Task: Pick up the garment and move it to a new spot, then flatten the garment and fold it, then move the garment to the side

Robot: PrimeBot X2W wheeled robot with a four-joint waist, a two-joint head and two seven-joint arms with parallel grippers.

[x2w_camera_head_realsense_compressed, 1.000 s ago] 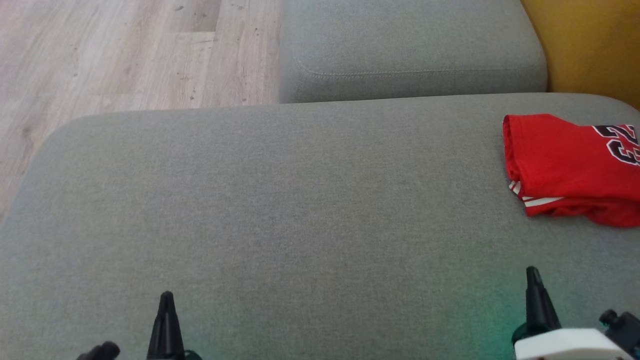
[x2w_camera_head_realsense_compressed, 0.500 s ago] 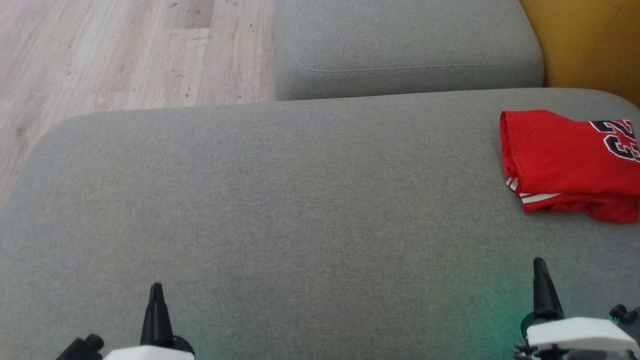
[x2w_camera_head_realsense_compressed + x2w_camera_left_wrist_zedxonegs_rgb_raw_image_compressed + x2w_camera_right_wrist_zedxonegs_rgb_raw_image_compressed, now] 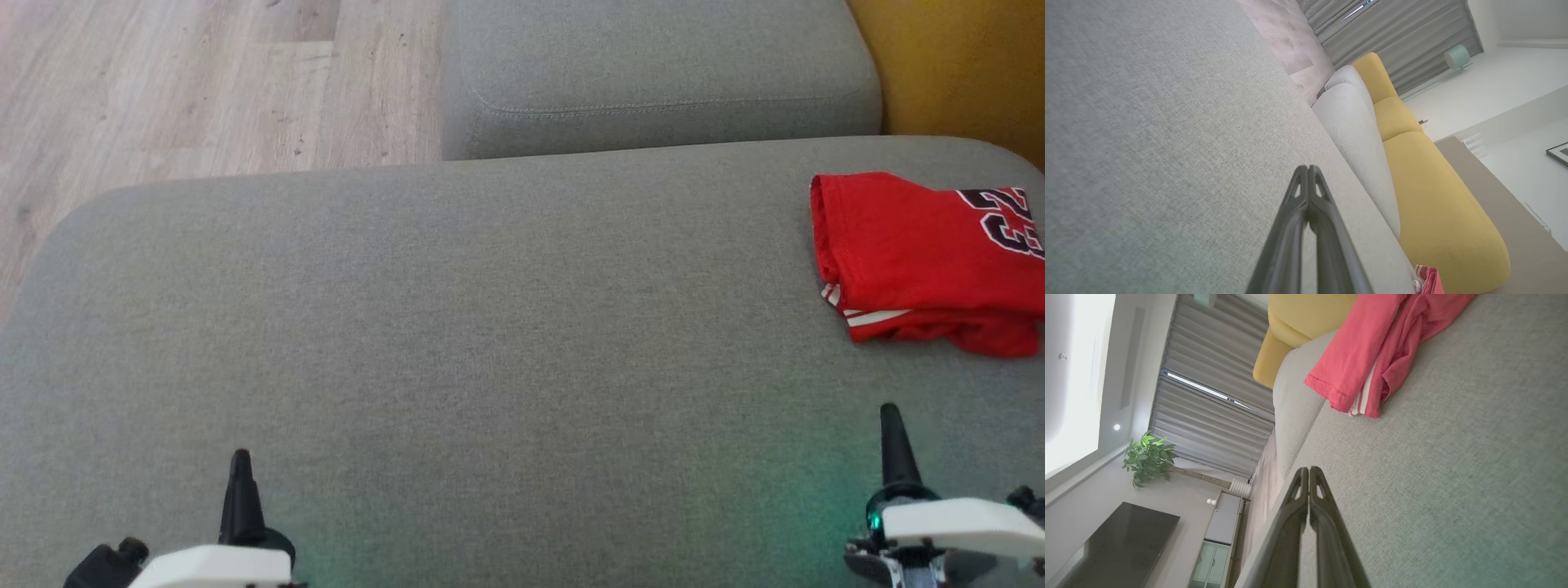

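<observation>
Both sets of fingers are closed and empty: left gripper (image 3: 240,461) and right gripper (image 3: 891,416) low over the grey cushion (image 3: 490,327). The red garment (image 3: 906,245) sits folded at its far right side, so the final move-aside looks done. Next, just keep clear of it.

Black tapered fingers (image 3: 241,506), white wrist casings (image 3: 214,566)

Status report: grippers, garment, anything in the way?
Left gripper, right gripper: jaws shut, empty. Red garment folded, on right side of grey cushion. Nothing blocking.
</observation>
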